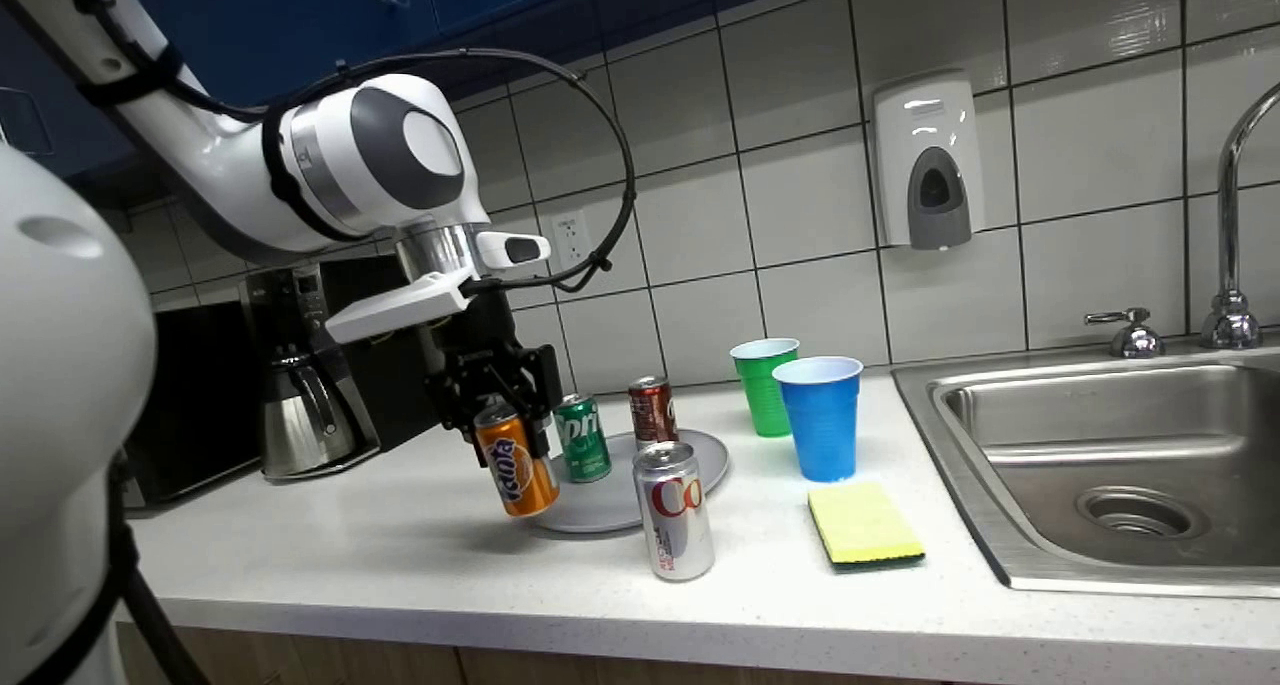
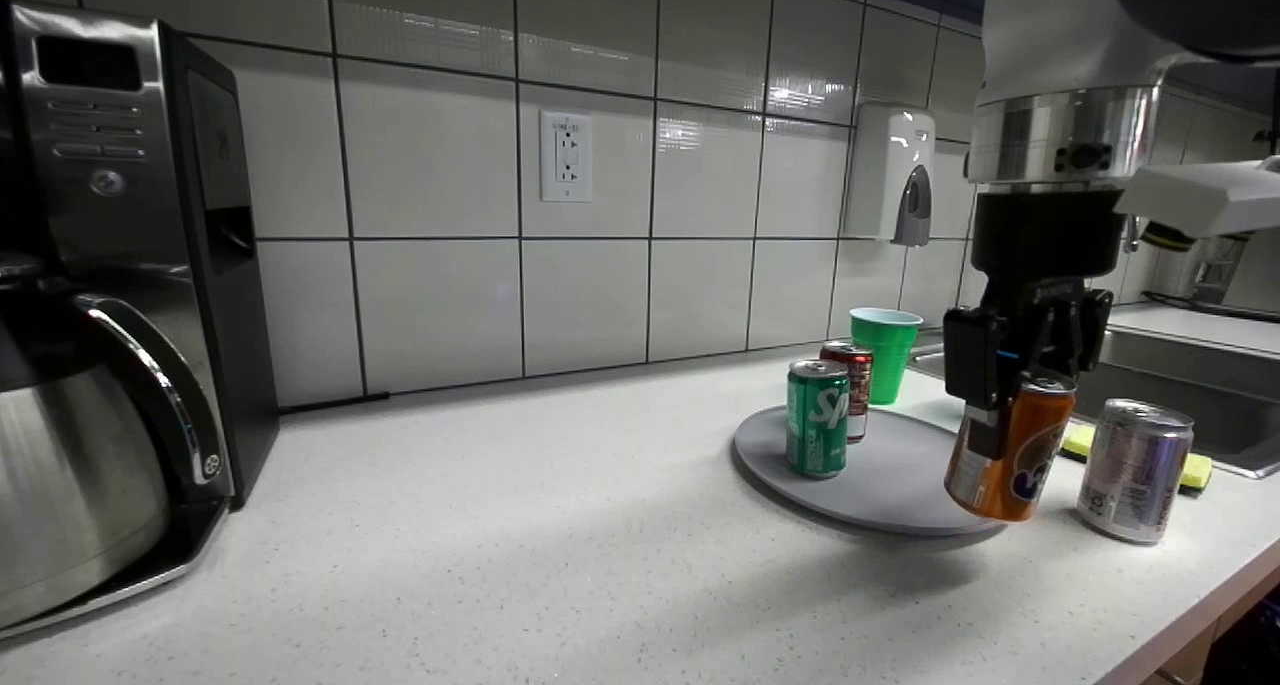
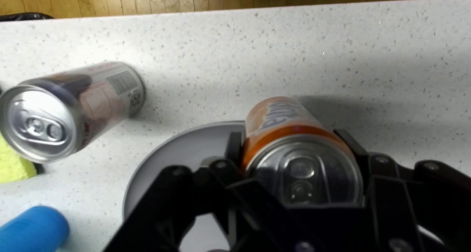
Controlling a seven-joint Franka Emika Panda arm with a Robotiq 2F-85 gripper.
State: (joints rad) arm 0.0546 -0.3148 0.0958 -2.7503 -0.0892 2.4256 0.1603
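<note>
Between the jaws of the Robotiq gripper (image 3: 293,147), an orange Fanta can (image 1: 518,473) is held tilted above the speckled white countertop (image 2: 500,525), near the rim of a grey plate (image 2: 890,465). Farther out are a stainless-steel sink (image 1: 1120,440), a coffee maker (image 2: 150,225), a white-tiled wall (image 2: 430,155) bearing a soap dispenser (image 1: 930,165), blue cabinets (image 1: 260,25) and wooden flooring (image 3: 165,2).
</note>
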